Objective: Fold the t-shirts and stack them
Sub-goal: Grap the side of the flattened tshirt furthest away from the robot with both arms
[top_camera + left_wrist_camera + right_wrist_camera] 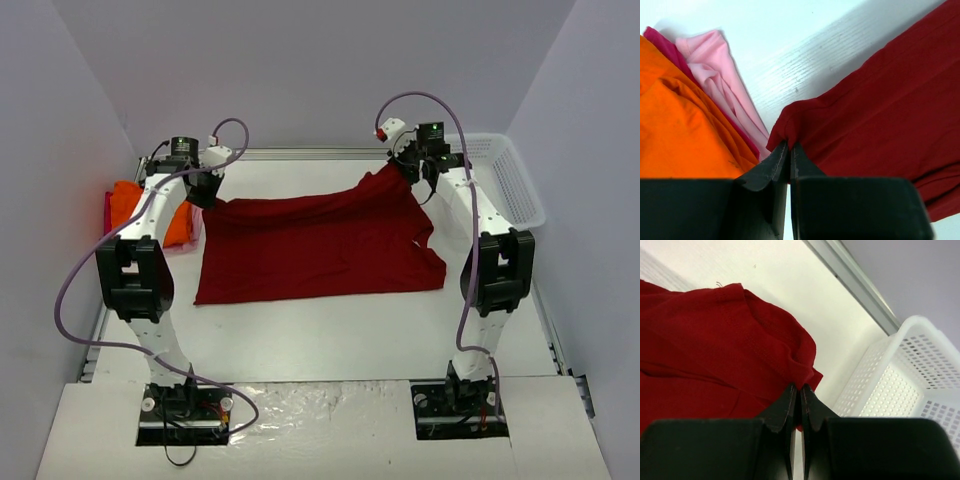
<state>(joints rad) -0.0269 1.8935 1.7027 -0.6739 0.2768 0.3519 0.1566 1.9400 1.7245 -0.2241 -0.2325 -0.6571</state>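
A large dark red t-shirt lies spread across the middle of the table, its far edge lifted at both corners. My left gripper is shut on its far left corner, and my right gripper is shut on its far right corner. From above, the left gripper and right gripper hold the cloth taut between them. A bright orange t-shirt and a pale pink t-shirt lie folded in a stack at the table's left edge, the orange t-shirt just left of my left arm.
A white mesh basket stands at the far right, and its wall is close beside the right gripper. A magenta cloth edge shows between the orange and pink shirts. A metal rail runs along the table's far edge.
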